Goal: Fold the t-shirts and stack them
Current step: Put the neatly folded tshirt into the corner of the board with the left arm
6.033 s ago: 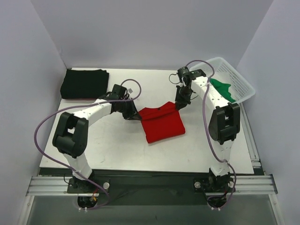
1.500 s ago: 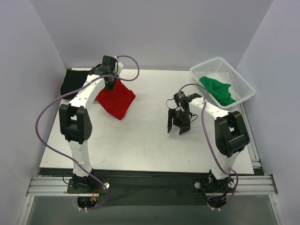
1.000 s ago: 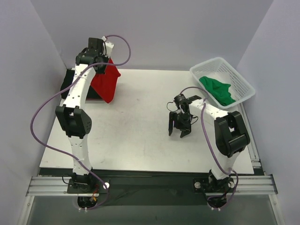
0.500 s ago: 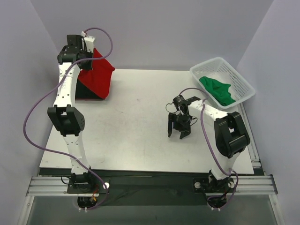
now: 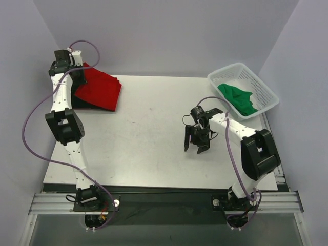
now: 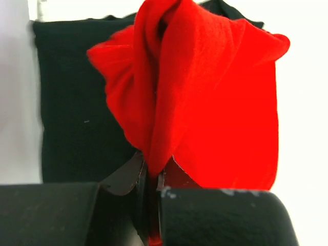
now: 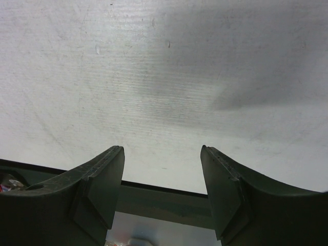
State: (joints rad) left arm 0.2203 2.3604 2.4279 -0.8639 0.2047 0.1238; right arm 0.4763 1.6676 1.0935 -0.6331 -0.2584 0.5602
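The folded red t-shirt (image 5: 98, 87) lies at the far left corner, spread over the black t-shirt (image 5: 92, 105), whose near edge shows beneath it. My left gripper (image 5: 77, 77) is at the red shirt's far left edge, shut on a pinch of its cloth; the left wrist view shows the red t-shirt (image 6: 205, 97) bunched between the jaws above the black t-shirt (image 6: 72, 102). A green t-shirt (image 5: 237, 98) lies crumpled in the white basket (image 5: 261, 84). My right gripper (image 5: 197, 146) hangs open over bare table at mid-right, holding nothing; the right wrist view shows its fingers (image 7: 102, 179) apart.
The white mesh basket stands at the far right corner. Grey walls close in the left, back and right sides. The table's near edge (image 7: 164, 197) shows between the right fingers.
My left arm has carried the red t-shirt from the middle to the far left corner and laid it down over the black one. The right gripper has opened, shifting only slightly.
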